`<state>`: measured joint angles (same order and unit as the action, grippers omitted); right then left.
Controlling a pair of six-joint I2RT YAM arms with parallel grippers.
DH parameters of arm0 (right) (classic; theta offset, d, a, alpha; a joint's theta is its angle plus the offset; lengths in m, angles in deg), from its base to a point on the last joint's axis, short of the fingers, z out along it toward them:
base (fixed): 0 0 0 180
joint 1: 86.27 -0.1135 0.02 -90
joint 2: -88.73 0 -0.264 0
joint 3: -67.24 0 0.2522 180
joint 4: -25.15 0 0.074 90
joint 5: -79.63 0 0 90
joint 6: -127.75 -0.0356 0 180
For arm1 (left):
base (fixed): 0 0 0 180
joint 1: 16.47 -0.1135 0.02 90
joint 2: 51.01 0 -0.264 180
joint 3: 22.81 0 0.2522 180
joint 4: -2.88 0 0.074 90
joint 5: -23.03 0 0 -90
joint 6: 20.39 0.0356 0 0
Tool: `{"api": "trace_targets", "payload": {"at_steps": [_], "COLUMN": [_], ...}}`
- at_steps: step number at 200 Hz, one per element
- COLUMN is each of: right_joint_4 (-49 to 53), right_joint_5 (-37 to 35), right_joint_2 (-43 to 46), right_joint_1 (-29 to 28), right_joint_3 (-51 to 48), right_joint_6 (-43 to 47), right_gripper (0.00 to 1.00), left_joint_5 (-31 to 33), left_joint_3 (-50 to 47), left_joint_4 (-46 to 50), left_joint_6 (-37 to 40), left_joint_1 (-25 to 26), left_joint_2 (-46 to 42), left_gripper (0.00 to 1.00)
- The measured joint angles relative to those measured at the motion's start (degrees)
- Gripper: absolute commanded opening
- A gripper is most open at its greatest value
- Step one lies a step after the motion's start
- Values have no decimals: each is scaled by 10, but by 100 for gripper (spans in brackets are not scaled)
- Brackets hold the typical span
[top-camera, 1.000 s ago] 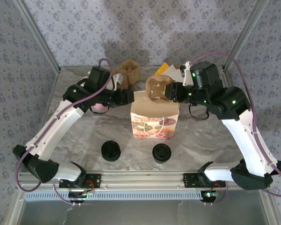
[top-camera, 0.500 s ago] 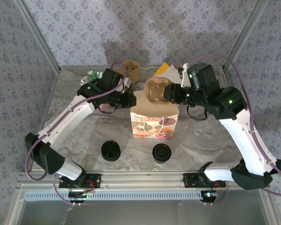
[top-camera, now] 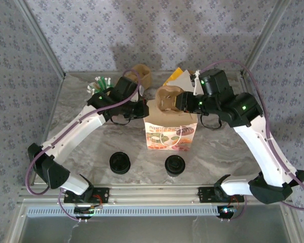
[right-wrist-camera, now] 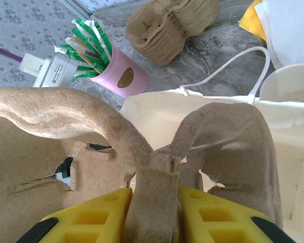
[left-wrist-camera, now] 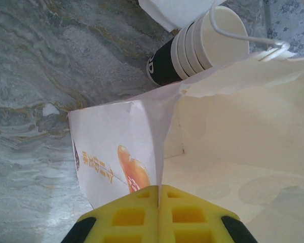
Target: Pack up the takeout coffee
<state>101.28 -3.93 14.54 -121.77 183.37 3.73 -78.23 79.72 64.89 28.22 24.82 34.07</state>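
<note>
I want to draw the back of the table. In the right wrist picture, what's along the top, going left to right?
Pink cup of green sticks → stack of brown cardboard cup carriers → yellow paper.

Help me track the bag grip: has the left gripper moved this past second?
Yes. The left gripper shifted right, toward the bag, judged against the lid pile.

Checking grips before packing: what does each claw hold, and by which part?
Left claw pinches the paper bag at its rim fold. Right claw clamps the pulp cup carrier by its central rib.
</note>
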Motion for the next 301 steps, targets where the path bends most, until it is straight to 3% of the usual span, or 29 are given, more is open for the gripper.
{"api": "trace_targets", "payload": {"at_steps": [212, 240, 301], "right_joint_4": [-5, -5, -4], "right_joint_5": [24, 27, 30], "right_joint_2": [-28, -28, -48], "right_joint_1": [17, 17, 8], "right_joint_3": [48, 49, 58], "right_joint_6": [16, 19, 26], "right_gripper": [28, 28, 28], "left_joint_5": [124, 130, 137], "left_joint_3": [-17, -23, -28], "left_joint_4": [47, 45, 43], "left_joint_6": [-73, -86, -98], "left_joint_1": [16, 16, 14], "left_joint_2": [-55, -56, -86], "left_gripper": [6, 16, 54]}}
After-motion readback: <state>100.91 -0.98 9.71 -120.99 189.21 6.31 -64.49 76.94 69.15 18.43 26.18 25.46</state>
